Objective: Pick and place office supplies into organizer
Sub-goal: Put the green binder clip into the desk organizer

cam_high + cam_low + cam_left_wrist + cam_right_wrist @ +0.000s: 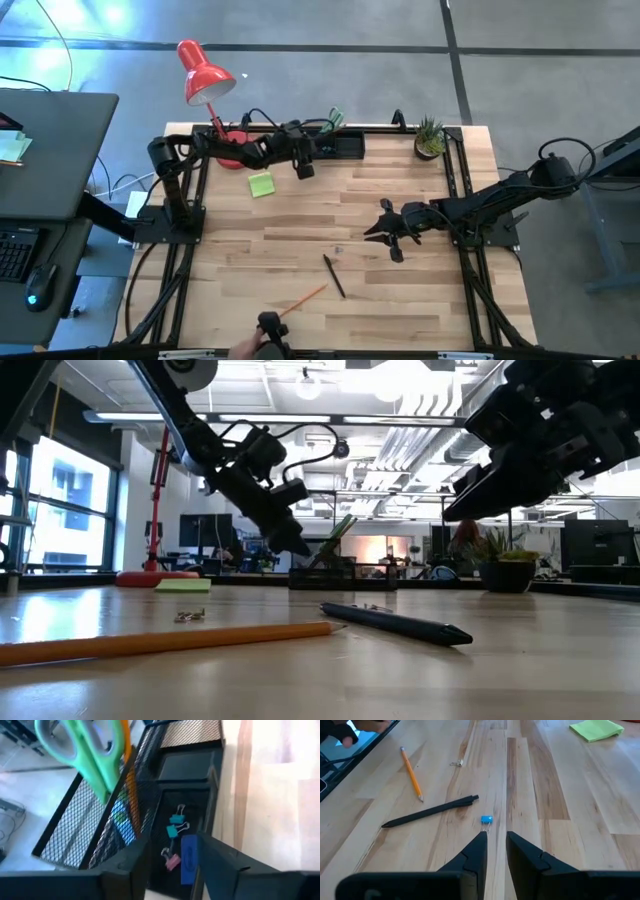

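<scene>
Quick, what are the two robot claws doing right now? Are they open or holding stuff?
Left gripper: open over the organizer, holding nothing.
Right gripper: slightly open, empty, above the table near a small blue clip.

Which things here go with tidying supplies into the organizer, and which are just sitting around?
Job: organizer, scissors, sticky-note pad, pencil, pen, blue binder clip, left hand.
Just around: red lamp, potted plant.

On the table: 1 organizer (335, 146), 1 scissors (90, 750), 1 sticky-note pad (262, 184), 1 pen (334, 276), 1 pencil (303, 299).
</scene>
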Motion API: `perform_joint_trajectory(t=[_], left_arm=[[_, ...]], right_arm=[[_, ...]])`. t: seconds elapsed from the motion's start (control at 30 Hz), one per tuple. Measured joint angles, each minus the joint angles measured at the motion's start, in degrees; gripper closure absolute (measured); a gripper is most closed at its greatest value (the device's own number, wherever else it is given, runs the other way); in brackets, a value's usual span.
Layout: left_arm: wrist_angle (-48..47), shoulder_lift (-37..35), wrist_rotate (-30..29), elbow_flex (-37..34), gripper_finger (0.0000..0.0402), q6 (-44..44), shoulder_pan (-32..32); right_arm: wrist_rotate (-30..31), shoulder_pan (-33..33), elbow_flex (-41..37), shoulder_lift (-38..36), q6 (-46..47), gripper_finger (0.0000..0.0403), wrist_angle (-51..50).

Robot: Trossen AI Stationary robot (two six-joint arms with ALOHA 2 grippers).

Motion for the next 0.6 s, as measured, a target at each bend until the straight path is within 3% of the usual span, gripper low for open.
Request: perform_joint_trajectory(t=[0.2,0.43,0.6], left_arm=[[-7.7,-5.1,-1.4,0.0,0.0224,0.0,-3.2],[-24.2,-14.1,-0.9,0.0,0.0237,-2.0,-11.3],[-34.8,-17.4,6.1,0.0,0.0254,-5.8,-18.9]], right_arm=[[0.0,0.0,0.0,0.0,0.6,0.0336,-1.6],[1.8,0.0,0.0,0.0,1.5,0.0336,-2.8],[1.9,0.0,0.0,0.0,2.8,0.0336,-2.9]])
